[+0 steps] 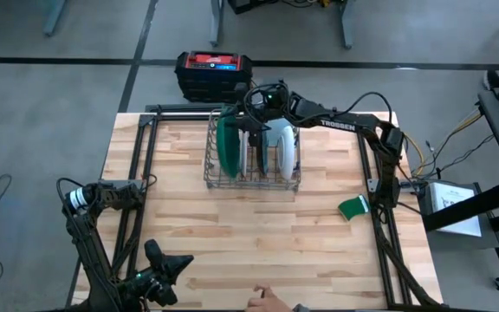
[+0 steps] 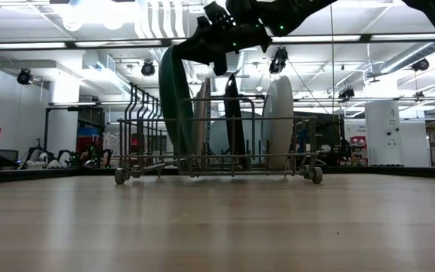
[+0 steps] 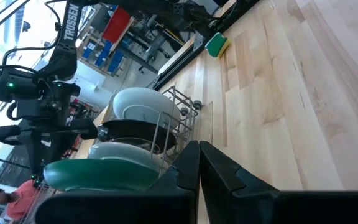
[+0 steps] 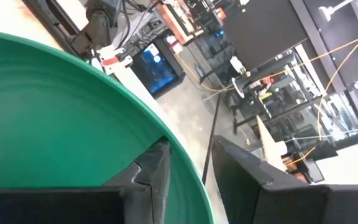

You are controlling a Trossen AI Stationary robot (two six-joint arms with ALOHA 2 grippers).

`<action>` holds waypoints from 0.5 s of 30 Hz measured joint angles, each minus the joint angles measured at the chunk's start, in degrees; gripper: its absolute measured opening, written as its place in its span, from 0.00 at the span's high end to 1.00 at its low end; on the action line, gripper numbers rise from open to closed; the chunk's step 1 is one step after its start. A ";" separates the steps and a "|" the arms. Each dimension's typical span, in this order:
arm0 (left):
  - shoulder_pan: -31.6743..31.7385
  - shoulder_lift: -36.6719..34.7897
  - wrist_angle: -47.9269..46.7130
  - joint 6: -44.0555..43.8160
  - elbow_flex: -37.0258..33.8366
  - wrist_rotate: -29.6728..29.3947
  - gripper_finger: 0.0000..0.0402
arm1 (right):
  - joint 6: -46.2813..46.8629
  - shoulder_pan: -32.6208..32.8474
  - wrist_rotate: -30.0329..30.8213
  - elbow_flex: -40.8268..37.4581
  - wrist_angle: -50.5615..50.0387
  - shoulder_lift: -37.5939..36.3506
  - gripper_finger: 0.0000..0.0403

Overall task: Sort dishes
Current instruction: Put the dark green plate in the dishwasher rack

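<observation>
The dark green plate (image 1: 227,144) stands at the left end of the grey wire rack (image 1: 251,180), leaning toward the table's left; it fills the lower left of the right wrist view (image 4: 61,118). Beside it in the rack stand a pale plate (image 2: 202,121), a dark teal plate (image 2: 234,121) and a white plate (image 2: 282,121), all on edge. My right gripper (image 4: 191,155) is over the rack's far left part, partly open around the green plate's rim. My left gripper (image 1: 183,260) waits shut near the table's near left corner, touching nothing. My right gripper straddles the dark green plate at the top of its rim (image 4: 188,171), one finger (image 4: 157,165) on the plate's face and the other (image 4: 241,168) behind the rim. It comes from above, slanting in from the right. The plate's lower edge (image 2: 187,168) sits in the rack, tilted left.
A green sponge (image 1: 353,208) lies near the table's right edge. A black and red box (image 1: 215,74) sits beyond the far edge. A person's hand (image 1: 267,303) shows at the near edge. Bare wood lies between the rack and the near edge.
</observation>
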 joint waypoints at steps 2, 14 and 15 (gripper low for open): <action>0.01 0.00 0.01 0.00 0.00 0.00 1.00 | 0.96 0.00 0.43 0.02 0.04 0.00 0.72; 0.00 0.00 0.00 -0.02 0.00 0.00 1.00 | 2.92 0.25 6.01 0.13 -0.02 -0.04 0.62; 0.02 0.00 0.01 -0.02 0.00 0.00 1.00 | 2.92 0.34 6.28 0.13 -0.02 -0.04 0.61</action>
